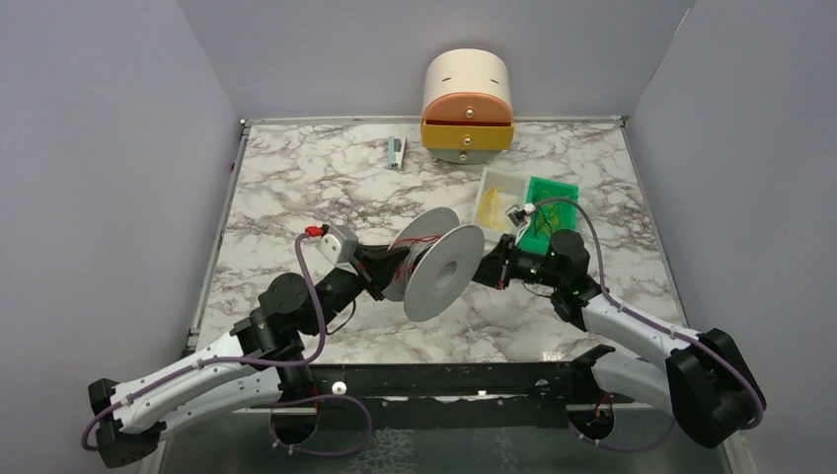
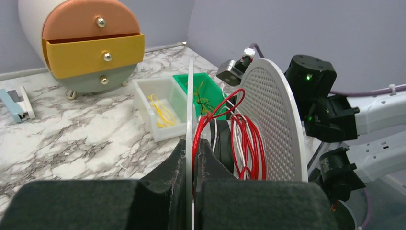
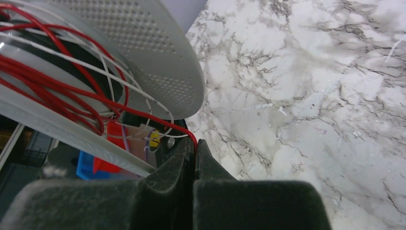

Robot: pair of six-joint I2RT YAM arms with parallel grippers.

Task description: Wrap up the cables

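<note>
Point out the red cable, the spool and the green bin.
red cable (image 2: 247, 143), left wrist view, coils at the hub.
spool (image 2: 275, 115), left wrist view, perforated flange.
green bin (image 1: 555, 185), top view, far rim.

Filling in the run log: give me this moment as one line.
left gripper: clamps rim of spool | right gripper: pinches red cable | cable: partly wound on spool

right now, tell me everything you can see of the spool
The spool looks like white plastic: two round flanges, one dimpled, around a dark hub wound with red cables and white strands. It is tilted on edge: the left gripper clamps one flange's rim, and the right gripper pinches a red one.
</note>
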